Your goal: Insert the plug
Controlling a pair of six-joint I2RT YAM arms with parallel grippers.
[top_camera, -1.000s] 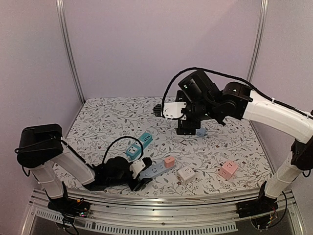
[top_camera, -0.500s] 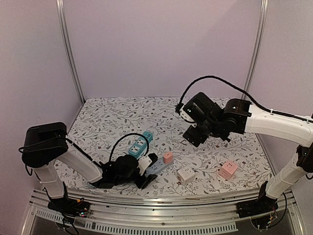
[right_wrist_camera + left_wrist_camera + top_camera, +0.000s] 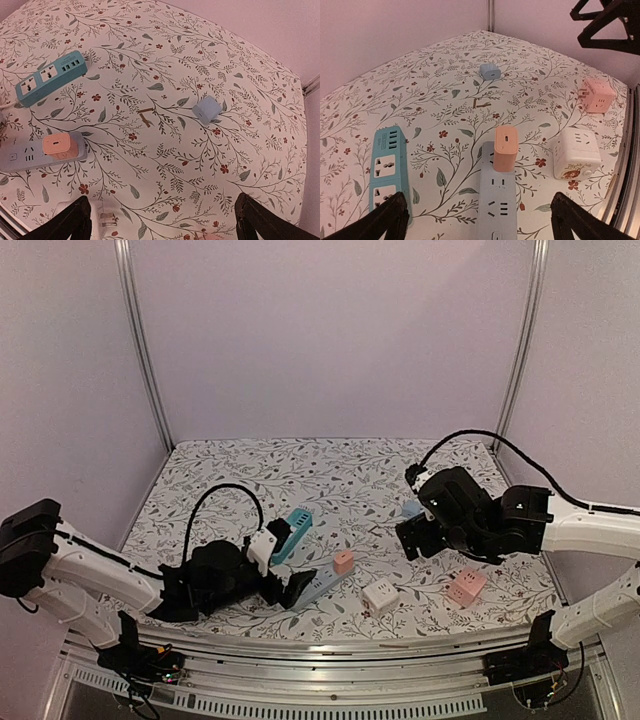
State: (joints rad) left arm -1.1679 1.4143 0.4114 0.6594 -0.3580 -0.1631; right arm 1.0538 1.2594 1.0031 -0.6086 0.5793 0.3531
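Standing upright in the grey power strip, the orange plug faces the left tool, spread wide and empty.

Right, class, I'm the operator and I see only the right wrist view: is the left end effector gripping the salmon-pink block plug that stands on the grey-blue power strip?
Observer: No. The left wrist view shows the left end effector open, its fingers wide of the salmon-pink block plastic plug, which stands free on the grey-blue plastic power strip.
Operator: What is cut off at my bottom edge?
Observer: A white plastic cube adapter, lying just right of the strip, apart from it.
Operator: Anything beyond it?
Observer: A pink plastic cube adapter, apart from the white one, its metal prongs sticking out sideways.
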